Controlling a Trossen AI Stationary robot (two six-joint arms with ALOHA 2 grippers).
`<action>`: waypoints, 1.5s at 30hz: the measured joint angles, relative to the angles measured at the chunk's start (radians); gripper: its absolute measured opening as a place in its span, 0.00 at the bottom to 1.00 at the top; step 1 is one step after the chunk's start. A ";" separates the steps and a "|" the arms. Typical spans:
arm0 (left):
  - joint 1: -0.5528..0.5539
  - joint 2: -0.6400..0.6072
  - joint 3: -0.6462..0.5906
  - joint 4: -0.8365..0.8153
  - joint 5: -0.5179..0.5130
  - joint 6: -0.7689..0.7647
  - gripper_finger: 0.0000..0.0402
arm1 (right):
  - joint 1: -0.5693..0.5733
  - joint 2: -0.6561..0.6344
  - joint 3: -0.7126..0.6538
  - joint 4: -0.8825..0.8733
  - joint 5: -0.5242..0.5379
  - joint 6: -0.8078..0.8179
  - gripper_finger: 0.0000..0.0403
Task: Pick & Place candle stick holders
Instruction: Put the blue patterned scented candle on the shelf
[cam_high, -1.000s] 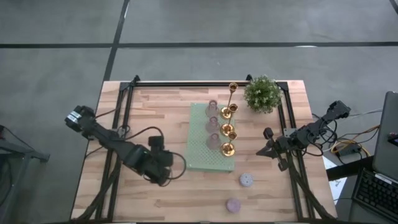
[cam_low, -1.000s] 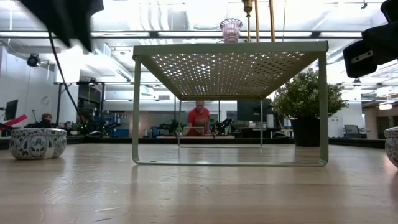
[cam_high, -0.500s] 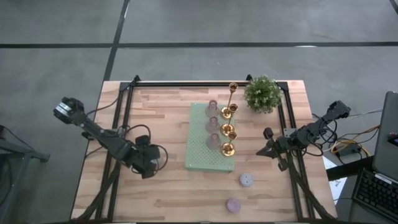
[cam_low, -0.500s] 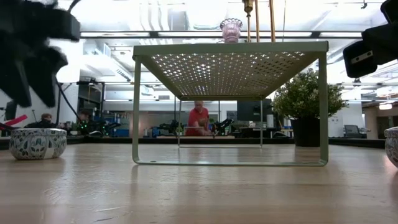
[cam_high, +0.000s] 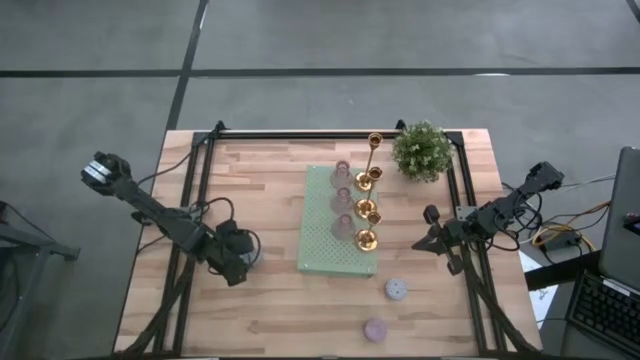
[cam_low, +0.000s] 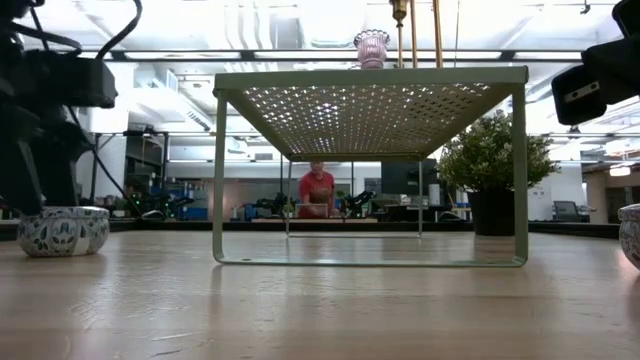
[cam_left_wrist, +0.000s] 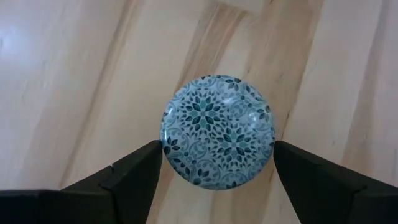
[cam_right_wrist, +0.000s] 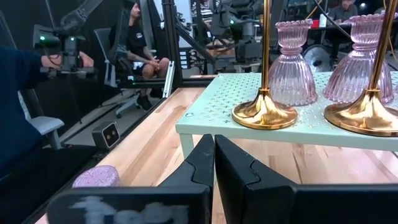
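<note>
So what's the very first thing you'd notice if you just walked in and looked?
Probably the row of shiny gold candle stick holders standing on the pale green shelf in the middle of the table, with pink glass holders beside them. Then the left gripper, its fingers open on either side of a round blue patterned holder near the table's left side. The bushy green plant sits at the far right corner.

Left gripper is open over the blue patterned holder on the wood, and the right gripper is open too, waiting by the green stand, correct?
Not quite: the right gripper is shut, its fingers pressed together in the right wrist view. The left gripper is open around the blue patterned holder, by the green stand.
</note>
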 joint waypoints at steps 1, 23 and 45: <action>0.000 0.000 -0.010 0.026 0.000 -0.002 0.77 | 0.000 0.000 0.000 0.000 0.000 0.000 0.02; 0.000 0.002 -0.069 0.148 -0.095 -0.003 0.75 | 0.000 0.000 0.000 0.000 0.000 -0.001 0.02; 0.000 0.002 -0.068 0.178 -0.123 0.022 0.56 | 0.000 -0.001 0.000 0.000 0.000 -0.001 0.02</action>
